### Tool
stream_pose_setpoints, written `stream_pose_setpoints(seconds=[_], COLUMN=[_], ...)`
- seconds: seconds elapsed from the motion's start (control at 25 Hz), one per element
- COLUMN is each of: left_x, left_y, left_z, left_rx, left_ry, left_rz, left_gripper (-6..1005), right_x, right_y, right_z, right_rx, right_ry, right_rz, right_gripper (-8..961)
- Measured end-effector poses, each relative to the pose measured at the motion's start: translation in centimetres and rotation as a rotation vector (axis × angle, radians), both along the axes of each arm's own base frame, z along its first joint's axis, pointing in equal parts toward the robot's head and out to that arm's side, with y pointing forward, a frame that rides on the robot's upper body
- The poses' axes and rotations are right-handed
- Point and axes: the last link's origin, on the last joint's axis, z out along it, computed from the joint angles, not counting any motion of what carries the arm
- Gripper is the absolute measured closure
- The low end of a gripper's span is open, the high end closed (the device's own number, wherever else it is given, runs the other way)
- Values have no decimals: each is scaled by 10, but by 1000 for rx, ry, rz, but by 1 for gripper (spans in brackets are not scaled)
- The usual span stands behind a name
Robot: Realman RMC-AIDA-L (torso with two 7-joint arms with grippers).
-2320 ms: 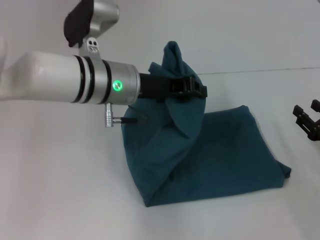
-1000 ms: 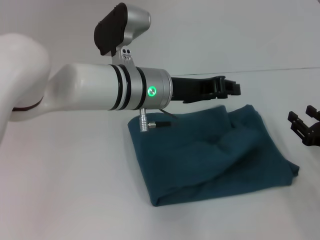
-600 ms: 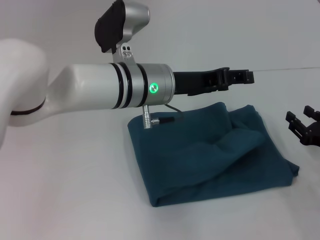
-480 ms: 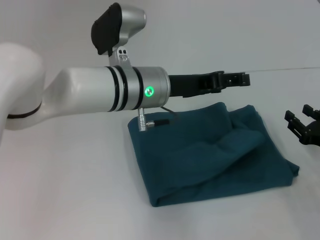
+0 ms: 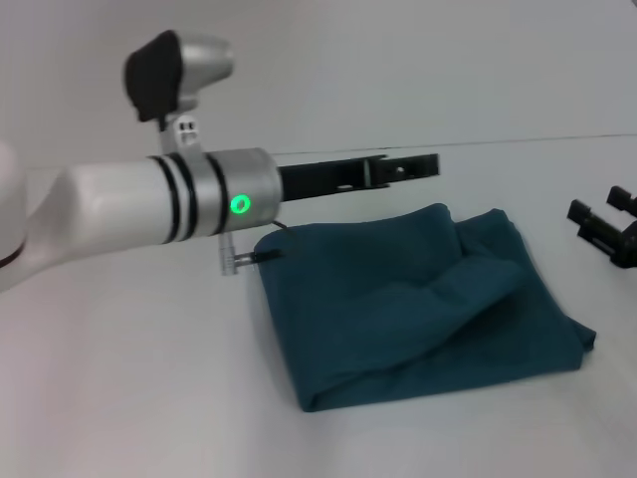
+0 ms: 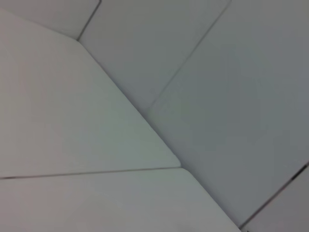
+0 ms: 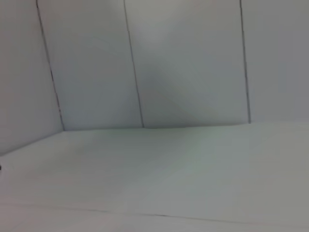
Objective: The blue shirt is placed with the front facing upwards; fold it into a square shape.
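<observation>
White tabletop (image 5: 129, 398) fills the head view and runs back to a pale panelled wall (image 6: 227, 72), which is all that either wrist view shows.

On the table lies the blue shirt (image 5: 418, 299), folded into a thick, roughly four-sided bundle right of centre. Its upper layer is rumpled, with a soft ridge running across it and one corner bulging at the near right. The print on the chest is hidden inside the folds.

Across the scene from the left reaches the left arm (image 5: 129, 209), white with a green light on its silver wrist. Its left gripper (image 5: 403, 166) hangs above the far edge of the shirt, apart from the cloth and holding nothing; its fingers lie close together from this angle, though how far they are parted cannot be told. The right gripper (image 5: 609, 225) sits at the right edge, beside the shirt and clear of it, and its opening cannot be judged either.

The likely risk is that the loose top layer slides or springs open, since nothing pins it, leaving a lopsided shape rather than a square. A low pass of the arm could also drag the cloth.
</observation>
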Motion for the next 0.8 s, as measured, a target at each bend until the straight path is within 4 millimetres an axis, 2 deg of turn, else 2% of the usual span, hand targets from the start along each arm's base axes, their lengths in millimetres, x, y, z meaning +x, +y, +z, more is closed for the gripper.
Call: stream_pose_setpoints(seconds=[0.24,0.48,0.56,0.6,0.8], left_x=[-22,-45,-52,-62,-79], left_y=[0,-2,-4,-6,-9], left_z=[16,45,53,60,69], left_rx=[41,40,36,40,68], left_ry=[-18,-85,-105,-120,-138], left_rz=[19,11,0,10,47], left_gripper=[109,111,111,112,113], right_x=[-9,-26,-35,-39,-67], right_y=[0,5,9,10,19], right_z=[20,43,56,59,74], right_rx=[-100,-228,-275,-306,-457], right_ry=[18,28,36,42,67], right_rz=[20,-3,-35,-45,-84], right_gripper=[272,274,274,274,276])
